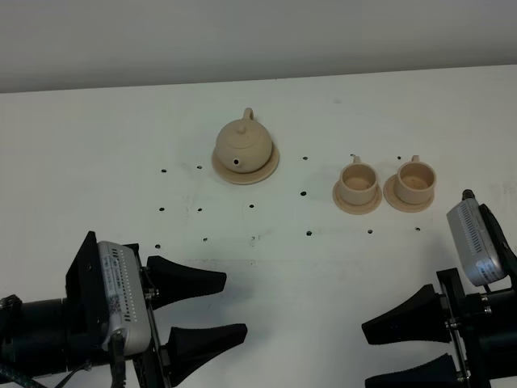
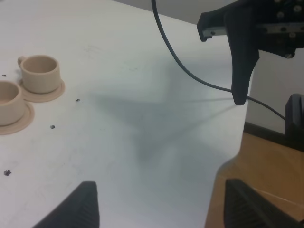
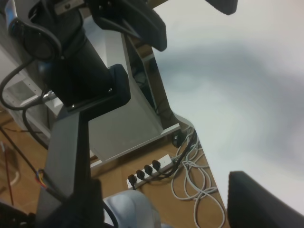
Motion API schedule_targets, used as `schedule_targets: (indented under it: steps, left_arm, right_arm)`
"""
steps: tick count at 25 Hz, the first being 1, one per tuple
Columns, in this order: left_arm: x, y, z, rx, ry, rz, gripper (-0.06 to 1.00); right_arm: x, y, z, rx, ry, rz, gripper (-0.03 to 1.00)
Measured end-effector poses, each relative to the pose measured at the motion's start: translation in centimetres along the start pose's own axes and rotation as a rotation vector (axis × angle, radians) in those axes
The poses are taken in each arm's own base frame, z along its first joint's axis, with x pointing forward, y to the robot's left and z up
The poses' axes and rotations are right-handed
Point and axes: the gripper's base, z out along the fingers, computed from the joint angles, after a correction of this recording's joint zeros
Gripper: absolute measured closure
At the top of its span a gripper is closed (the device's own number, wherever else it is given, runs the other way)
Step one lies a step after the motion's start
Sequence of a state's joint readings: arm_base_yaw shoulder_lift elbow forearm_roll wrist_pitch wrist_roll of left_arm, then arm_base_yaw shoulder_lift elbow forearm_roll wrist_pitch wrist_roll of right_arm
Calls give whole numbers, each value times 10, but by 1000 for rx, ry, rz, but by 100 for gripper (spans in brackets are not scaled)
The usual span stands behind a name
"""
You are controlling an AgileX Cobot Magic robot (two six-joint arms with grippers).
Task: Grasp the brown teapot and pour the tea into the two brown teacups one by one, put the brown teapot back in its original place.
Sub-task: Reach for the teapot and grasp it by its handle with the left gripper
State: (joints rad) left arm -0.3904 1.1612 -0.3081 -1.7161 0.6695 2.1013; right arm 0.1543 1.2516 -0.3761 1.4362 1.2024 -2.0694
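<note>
The brown teapot point(image 1: 245, 145) stands upright on its wide saucer, the original place point(image 1: 270, 166), at the back of the white table. To its right the two brown teacups point(image 1: 358, 179) point(image 1: 414, 179) sit on small saucers; the left wrist view shows them too point(image 2: 40, 71) point(image 2: 7, 100). The tea is hidden. My left gripper point(image 1: 230, 307) point(image 2: 159, 187) is open near the front left edge, far from the teapot. My right gripper point(image 1: 370, 356) point(image 3: 161, 190) is open at the front right, holding nothing.
Small dark holes dot the white table point(image 1: 121, 137). In the right wrist view, a power strip point(image 3: 147, 172) with cables lies on the floor beyond the table's edge. A black cable point(image 2: 190, 71) hangs across the left wrist view.
</note>
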Motion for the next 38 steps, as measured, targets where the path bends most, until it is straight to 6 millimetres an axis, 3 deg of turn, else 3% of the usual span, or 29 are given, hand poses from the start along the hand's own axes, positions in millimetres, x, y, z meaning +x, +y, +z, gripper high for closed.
schedule_targets:
  steps: [38]
  left_arm:
    - [-5, 0, 0, 14, -20, 5, 38]
  right_arm:
    - [-2, -1, 0, 10, -19, 64, 43]
